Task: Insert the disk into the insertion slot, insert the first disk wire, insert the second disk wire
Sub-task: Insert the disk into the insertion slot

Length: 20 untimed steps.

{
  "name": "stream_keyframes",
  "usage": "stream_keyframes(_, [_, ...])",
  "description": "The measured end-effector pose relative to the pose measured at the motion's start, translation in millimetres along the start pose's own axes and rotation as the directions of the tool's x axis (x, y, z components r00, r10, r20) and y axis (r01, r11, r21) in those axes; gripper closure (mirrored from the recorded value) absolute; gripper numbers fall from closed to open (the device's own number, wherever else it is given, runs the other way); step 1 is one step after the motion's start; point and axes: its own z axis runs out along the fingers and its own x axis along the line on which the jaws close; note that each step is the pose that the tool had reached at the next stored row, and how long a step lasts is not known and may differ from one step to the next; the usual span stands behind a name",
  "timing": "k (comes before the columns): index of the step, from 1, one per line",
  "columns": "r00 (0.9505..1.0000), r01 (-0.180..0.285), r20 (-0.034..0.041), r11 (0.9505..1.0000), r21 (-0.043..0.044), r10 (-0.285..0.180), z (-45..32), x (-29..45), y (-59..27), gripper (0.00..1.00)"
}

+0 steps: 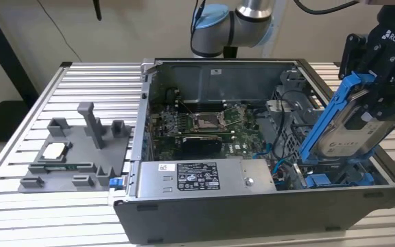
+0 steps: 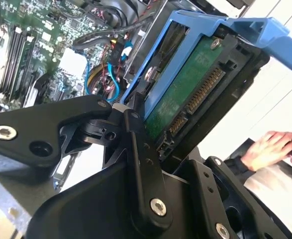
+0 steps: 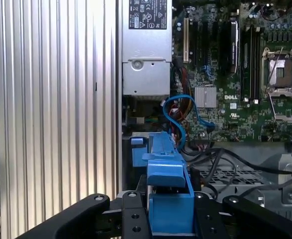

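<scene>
– Black robot gripper (image 1: pixel 370 100), upper right of the exterior view: its fingers are pinched onto that flat silver-grey hard drive with the white label in the bright blue plastic carrier (image 1: pixel 340 140), yeah? Which step is this?

– Yep, clamped on the disk, nothing else in it. I'd call it step one: disk not seated, no wire work started. Left to right: grey printed fixture tray (image 1: pixel 74 154) at the left, open dark grey computer case (image 1: pixel 252 216) in the middle with the grey power-supply box (image 1: pixel 197 177) at its front. At the right is the disk, held upright, its low end over the insertion slot, the narrow perforated grey metal bay with blue plastic rails (image 1: pixel 324 180), lower right.

– What does it need?

– My guess: keep the disk upright and line the carrier up with those rails. Silver-and-blue arm (image 1: pixel 238 20) hangs in from the top edge, wrist pointing straight down with the drive. Can't tell if the low end touches the rails.
</scene>
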Motion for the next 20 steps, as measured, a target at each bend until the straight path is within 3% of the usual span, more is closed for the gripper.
stream_keyframes(20, [1.0,0.0,-0.0001,1.0,0.0001,0.0,17.6,-0.1,-3.9,0.67])
